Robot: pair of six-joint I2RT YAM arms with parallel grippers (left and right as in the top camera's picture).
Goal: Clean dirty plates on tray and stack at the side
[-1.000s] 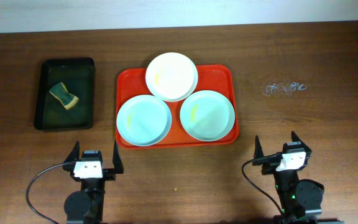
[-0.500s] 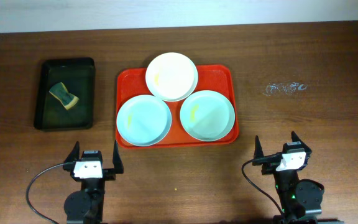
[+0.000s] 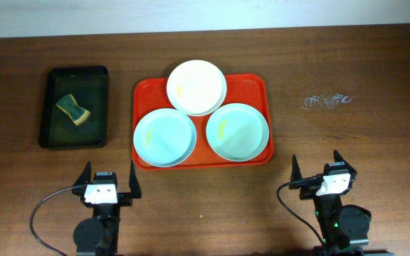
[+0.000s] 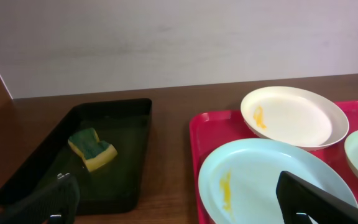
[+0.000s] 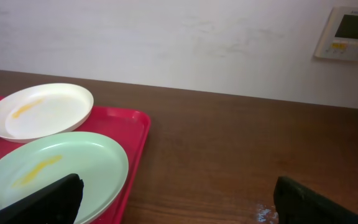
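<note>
Red tray (image 3: 256, 84) mid-table, long axis running 9 to 3 o'clock, white plate (image 3: 196, 87) overlapping its 12 o'clock rim, left mint plate (image 3: 164, 137) at 7 o'clock, right mint plate (image 3: 238, 131) at 5 o'clock, left gripper (image 3: 109, 171) and right gripper (image 3: 316, 161) both spread wide, empty, fingers pointing toward 12 o'clock.

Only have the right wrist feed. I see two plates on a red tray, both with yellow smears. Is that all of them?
Observer: No. Overhead shows a third plate, pale mint-blue, on the front left of the red tray.
Operator: Anything around to wipe them with?
Observer: Yes. A green-and-yellow sponge lies in a black tray on the table left of the red tray. It is on the side of the left gripper, which is open and empty.
</note>
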